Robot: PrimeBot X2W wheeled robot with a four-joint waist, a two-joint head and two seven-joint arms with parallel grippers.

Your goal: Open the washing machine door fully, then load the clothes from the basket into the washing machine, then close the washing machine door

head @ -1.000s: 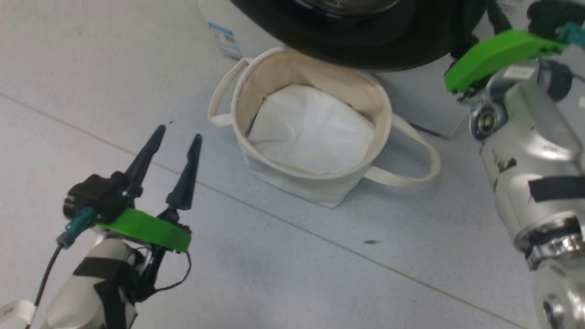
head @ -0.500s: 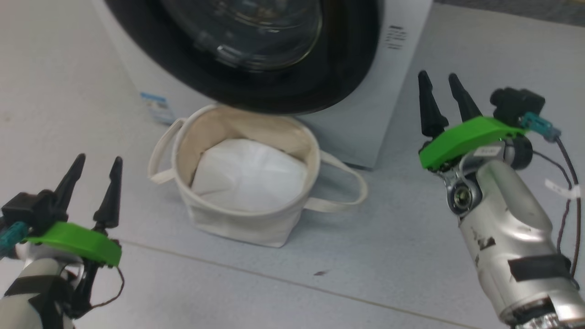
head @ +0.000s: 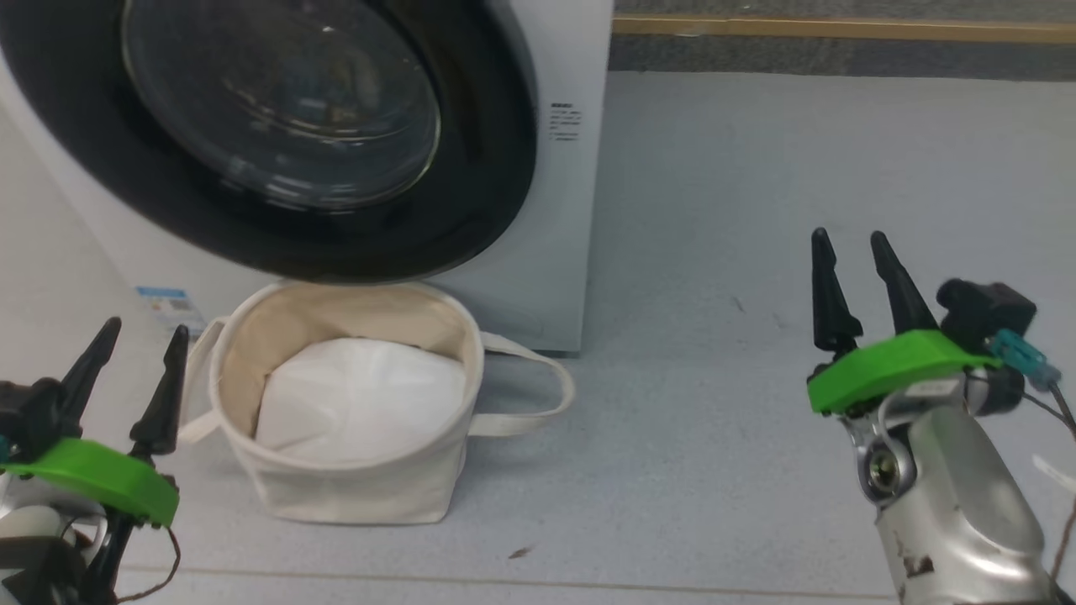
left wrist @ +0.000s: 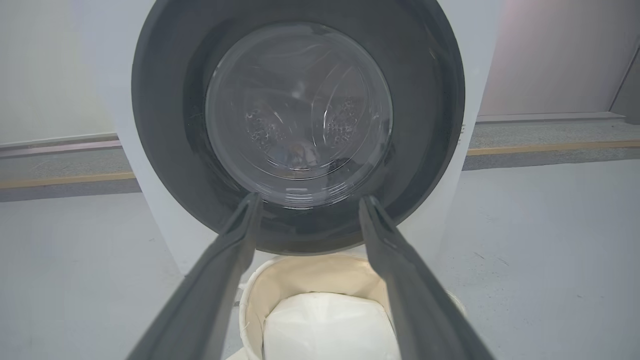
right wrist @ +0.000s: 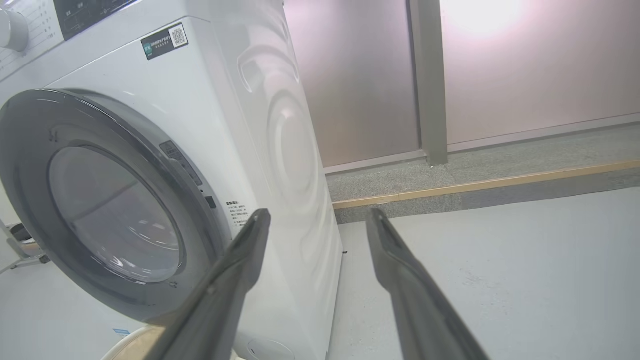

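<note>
The washing machine [head: 572,210] stands at the upper left, and its door [head: 277,134] stands slightly ajar, black rim around clear glass. The cream basket [head: 336,491] sits on the floor just below the door and holds plain white padding [head: 361,403]. The clothes are hidden; a faint blue-brown patch behind the glass [left wrist: 299,155] is too dim to identify. My left gripper [head: 145,332] is open, left of the basket. My right gripper [head: 849,239] is open over bare floor, right of the washer. In the left wrist view the open left gripper [left wrist: 310,200] frames the door [left wrist: 300,115] and the basket [left wrist: 310,275].
Grey floor stretches to the right of the washer, ending at a yellow line [head: 841,27] along the back. A blue sticker [head: 168,307] sits low on the washer front. The right wrist view has the door [right wrist: 115,215], the control panel [right wrist: 30,25] and a wall behind.
The head camera has tilted up, so the door now takes the upper left. Both grippers stay open. The right gripper stands farther from the door's edge than a second ago.
</note>
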